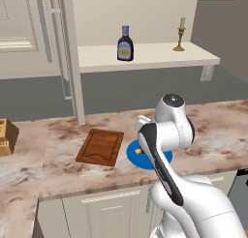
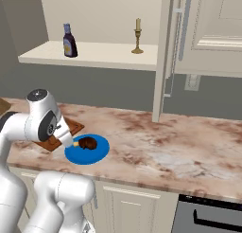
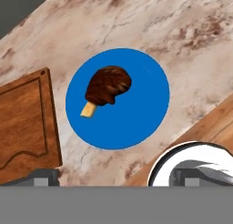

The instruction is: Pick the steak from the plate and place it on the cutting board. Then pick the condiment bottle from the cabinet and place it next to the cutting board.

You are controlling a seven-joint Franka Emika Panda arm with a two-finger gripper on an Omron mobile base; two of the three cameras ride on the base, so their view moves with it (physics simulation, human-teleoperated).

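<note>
Fingertips (image 3: pixel 44 176) of my claw (image 3: pixel 116 180) stood spread wide, holding nothing. Item one: steak (image 3: pixel 108 85), directly ahead below me, on the plate (image 3: pixel 136 118), long axis slanting, bone end toward the cutting board (image 3: pixel 25 123) (just beside the plate). Condiment bottle (image 1: pixel 125 43) upright on the cabinet (image 1: pixel 145 55) shelf, candlestick (image 1: pixel 179 35) well apart. Nothing obstructed.
</note>
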